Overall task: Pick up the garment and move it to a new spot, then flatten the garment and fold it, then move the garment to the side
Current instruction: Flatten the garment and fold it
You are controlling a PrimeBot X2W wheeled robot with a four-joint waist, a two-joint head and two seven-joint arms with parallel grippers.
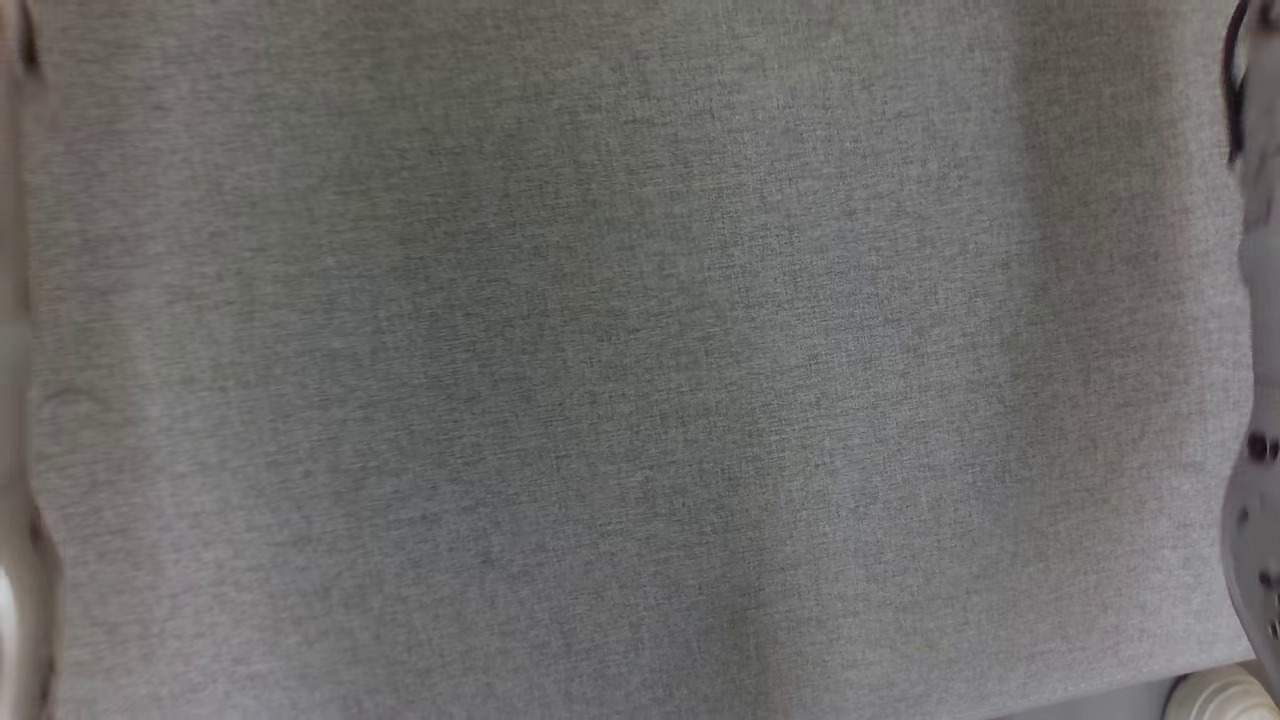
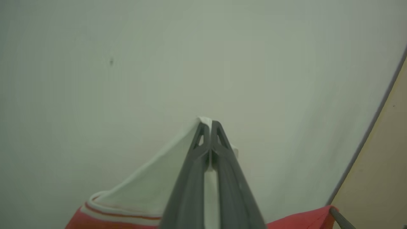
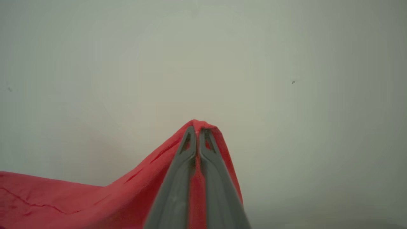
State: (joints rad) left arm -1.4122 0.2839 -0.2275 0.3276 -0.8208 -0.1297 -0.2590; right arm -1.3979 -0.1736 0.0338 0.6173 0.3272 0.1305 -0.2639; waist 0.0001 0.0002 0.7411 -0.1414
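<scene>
The garment is red with a white part edged by a red stripe. In the left wrist view my left gripper is shut on a white fold of the garment, which slopes down to the lower left. A red part of it shows at the bottom right. In the right wrist view my right gripper is shut on a red peak of the garment, and the cloth drapes away to the lower left. In the head view a pale forearm runs along the right edge.
A grey woven surface spreads across the head view, with a white rounded object at its bottom right corner. Behind both grippers is a plain pale wall. A tan panel with a dark edge stands at the right of the left wrist view.
</scene>
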